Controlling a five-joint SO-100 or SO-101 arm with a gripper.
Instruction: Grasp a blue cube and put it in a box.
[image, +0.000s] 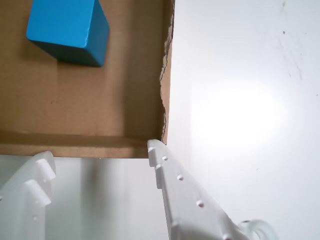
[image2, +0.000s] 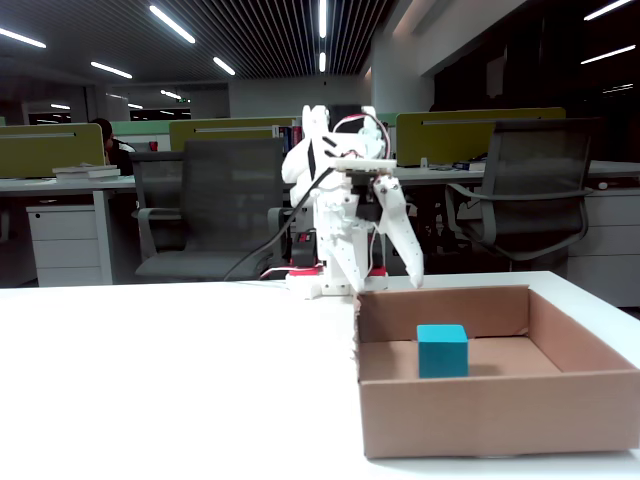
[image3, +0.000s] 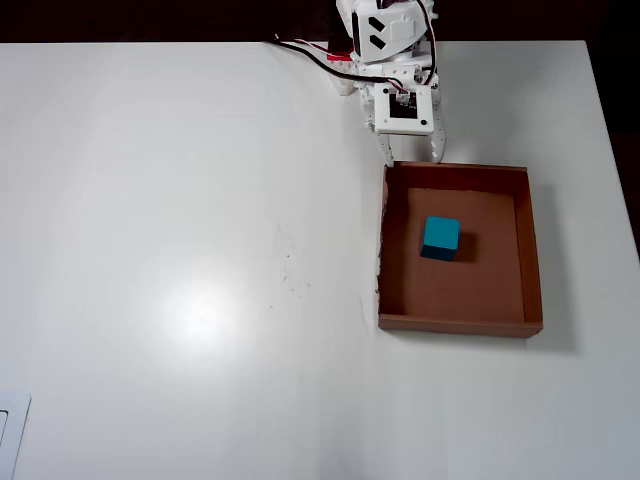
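The blue cube rests on the floor of the brown cardboard box, near the box's left half in the overhead view. It also shows in the fixed view behind the box's front wall. My white gripper is open and empty. It hangs just outside the box wall on the arm's side, near a corner, with the cube well apart from it. In the overhead view the gripper sits at the top edge of the box. In the fixed view the gripper points down behind the box.
The arm's base with its cables stands at the table's far edge. The box wall's edge is torn. A white flat object lies at the table's bottom left corner. Office chairs and desks stand behind the table.
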